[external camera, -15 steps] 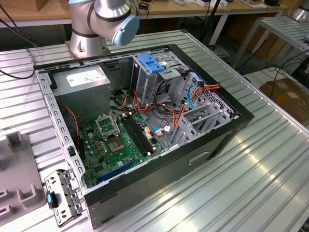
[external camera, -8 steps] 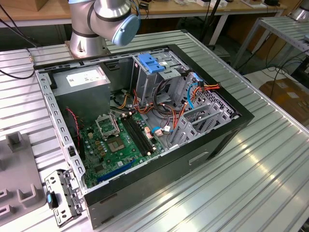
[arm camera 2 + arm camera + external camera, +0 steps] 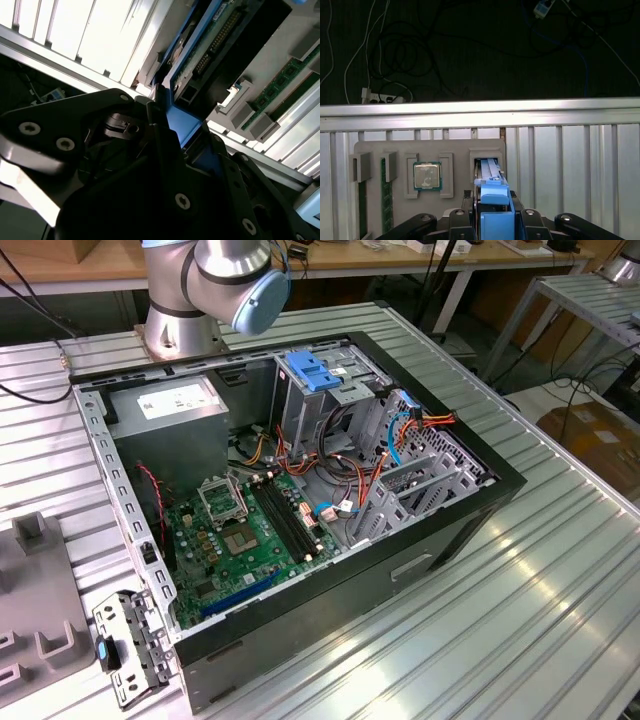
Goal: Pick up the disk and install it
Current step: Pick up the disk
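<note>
The disk (image 3: 488, 169) stands on edge in a slot of a grey parts holder (image 3: 455, 147), its blue carrier bracket (image 3: 495, 202) facing the camera. In the second wrist view the disk's underside with its circuit board (image 3: 210, 47) runs away from the blue bracket (image 3: 181, 125). My gripper (image 3: 495, 215) is at the bracket with a dark finger pressed against each side of it. The jaws are shut on the disk's bracket in both wrist views. The disk's lower part still sits inside the slot.
The holder also carries a processor chip (image 3: 427, 176) and a memory stick (image 3: 384, 197). The exterior view shows the open computer case (image 3: 470, 515), its drive cage with a blue latch (image 3: 315, 370), the power-supply box (image 3: 175, 405) and the arm's base (image 3: 180, 325).
</note>
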Robot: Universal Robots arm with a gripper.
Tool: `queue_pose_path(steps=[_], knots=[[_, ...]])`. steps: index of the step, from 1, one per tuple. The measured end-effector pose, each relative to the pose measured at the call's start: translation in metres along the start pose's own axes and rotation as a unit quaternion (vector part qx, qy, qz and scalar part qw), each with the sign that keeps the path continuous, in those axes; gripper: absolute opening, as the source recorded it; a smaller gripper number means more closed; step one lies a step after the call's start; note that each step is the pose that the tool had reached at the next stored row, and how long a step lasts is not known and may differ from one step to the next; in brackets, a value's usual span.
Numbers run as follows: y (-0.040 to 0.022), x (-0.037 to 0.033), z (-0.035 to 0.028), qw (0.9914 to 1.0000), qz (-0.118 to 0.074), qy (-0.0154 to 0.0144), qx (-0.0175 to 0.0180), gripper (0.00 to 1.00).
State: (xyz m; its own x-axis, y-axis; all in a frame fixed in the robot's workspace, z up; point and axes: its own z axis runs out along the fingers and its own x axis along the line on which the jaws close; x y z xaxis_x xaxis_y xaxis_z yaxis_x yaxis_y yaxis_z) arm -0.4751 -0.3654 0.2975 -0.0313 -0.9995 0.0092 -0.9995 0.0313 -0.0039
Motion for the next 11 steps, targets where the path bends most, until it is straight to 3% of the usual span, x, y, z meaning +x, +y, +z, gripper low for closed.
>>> queue_pose_path(steps=[1, 2, 11], knots=[[0.0, 0.0, -0.0021, 1.0, 0.0, 0.0001, 0.0, 0.37], [-0.0001, 0.0002, -0.0199, 1.0, 0.0, 0.0001, 0.0, 0.37], [-0.0001, 0.0003, -0.0324, 1.0, 0.0, 0.0001, 0.0, 0.37]])
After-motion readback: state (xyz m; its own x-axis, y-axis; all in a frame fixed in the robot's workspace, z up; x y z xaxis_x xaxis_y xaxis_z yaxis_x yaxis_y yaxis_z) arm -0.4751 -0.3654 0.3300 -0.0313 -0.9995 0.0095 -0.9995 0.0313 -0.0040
